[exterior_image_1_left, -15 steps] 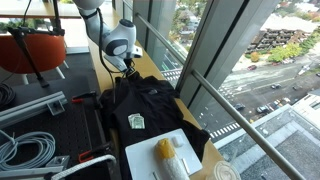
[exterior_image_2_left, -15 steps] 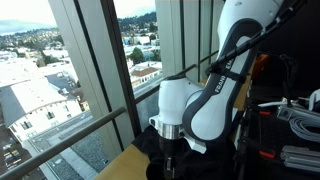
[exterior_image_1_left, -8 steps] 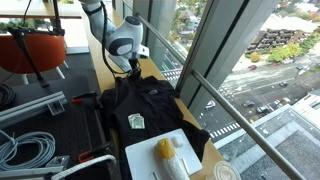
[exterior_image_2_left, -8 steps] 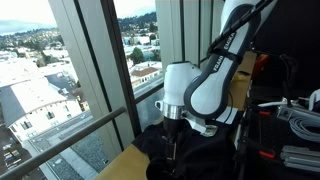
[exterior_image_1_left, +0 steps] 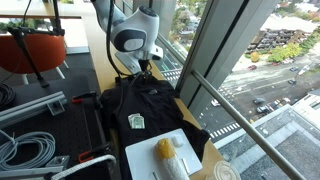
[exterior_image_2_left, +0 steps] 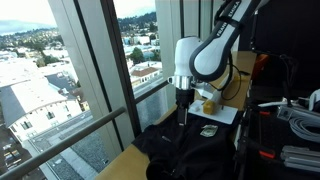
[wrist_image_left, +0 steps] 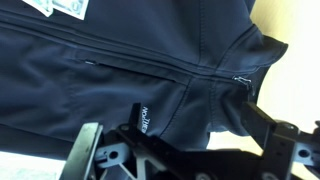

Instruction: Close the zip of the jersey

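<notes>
Pincer: my black two-fingered gripper hangs just above the garment's collar end, the end farthest from the white tray. Its fingers are spread wide with nothing between them.
Zip: the thin dark zipper line runs along the front, away from the tray, to a small metal pull at the collar. In the wrist view I see no gap along it.
Jersey: the black soft fabric jersey lies spread on the tan counter. Its hem is against the tray, and I cannot tell whether the two overlap.
Bill: the small pale greenish-white folded dollar bill sits on the chest, on the half nearer the tray.
Tray: the flat white rectangular tray holds something yellow, well apart from my pincer.
Done: I judge the front zipped up to the collar, with the pull let go.
Left: probably only clearing the arm away. The stretch of zip nearest the tray is too dark to confirm.
</notes>
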You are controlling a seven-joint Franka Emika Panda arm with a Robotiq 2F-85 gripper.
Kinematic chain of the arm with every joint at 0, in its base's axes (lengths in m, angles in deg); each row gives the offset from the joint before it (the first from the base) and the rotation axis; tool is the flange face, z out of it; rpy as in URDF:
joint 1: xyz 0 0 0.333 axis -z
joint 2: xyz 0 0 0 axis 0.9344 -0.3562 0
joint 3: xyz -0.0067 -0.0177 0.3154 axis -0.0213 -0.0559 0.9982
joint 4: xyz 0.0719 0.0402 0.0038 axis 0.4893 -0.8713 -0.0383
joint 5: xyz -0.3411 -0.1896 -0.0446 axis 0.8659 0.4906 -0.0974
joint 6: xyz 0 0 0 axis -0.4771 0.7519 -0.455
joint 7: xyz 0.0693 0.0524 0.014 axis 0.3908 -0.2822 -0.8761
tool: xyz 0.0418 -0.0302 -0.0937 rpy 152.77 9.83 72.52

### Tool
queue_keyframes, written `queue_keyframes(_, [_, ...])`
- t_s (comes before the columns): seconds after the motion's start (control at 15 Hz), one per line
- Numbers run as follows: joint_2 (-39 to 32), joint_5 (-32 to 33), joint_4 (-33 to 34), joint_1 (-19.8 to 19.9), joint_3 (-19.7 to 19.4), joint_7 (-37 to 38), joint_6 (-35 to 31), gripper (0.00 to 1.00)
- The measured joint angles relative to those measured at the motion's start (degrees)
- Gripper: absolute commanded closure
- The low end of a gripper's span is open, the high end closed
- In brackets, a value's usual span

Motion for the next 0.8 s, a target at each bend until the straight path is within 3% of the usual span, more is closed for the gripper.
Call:
queue_keyframes(0.4, [7.5,-0.4,-0.7,4.9,-0.4,-5.1,12.0,0.0])
queue_keyframes(0.8, [12.9,-0.2,-2.9,4.9,-2.9,-5.3,16.0,0.0])
